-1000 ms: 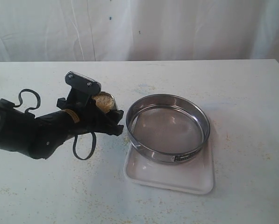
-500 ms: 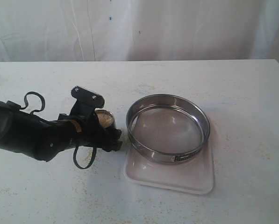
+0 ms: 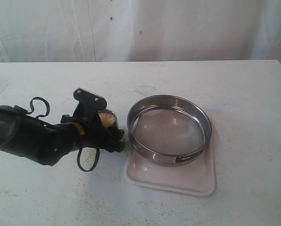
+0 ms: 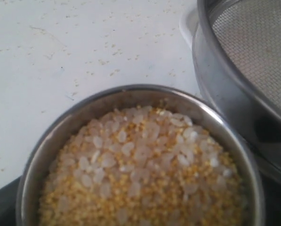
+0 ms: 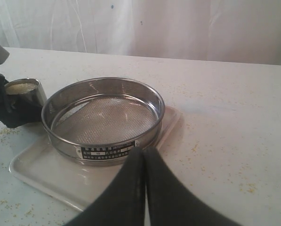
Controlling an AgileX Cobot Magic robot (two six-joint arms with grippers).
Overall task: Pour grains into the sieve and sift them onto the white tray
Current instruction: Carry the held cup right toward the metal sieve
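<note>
**Full cup in left claw, hard by the sieve**

On the left, my left claw (image 3: 111, 133) stands wide around the steel cup (image 3: 106, 115), gripping it just beside the sieve (image 3: 171, 157). The exterior view gives only a sliver of the contents. The left wrist view shows the grains (image 4: 140, 179) filling the cup, yellow mixed with pale. The sieve sits on the white tray (image 3: 168, 181), well in from the bench's (image 3: 234, 94) far edge. Only the right wrist view shows my right claw (image 5: 144, 179), pressed shut, pointing toward the sieve.

Sieve (image 3: 169, 129) on white tray (image 3: 171, 182) — grains (image 4: 145, 174) in cup (image 4: 145, 89) just left of sieve.
</note>
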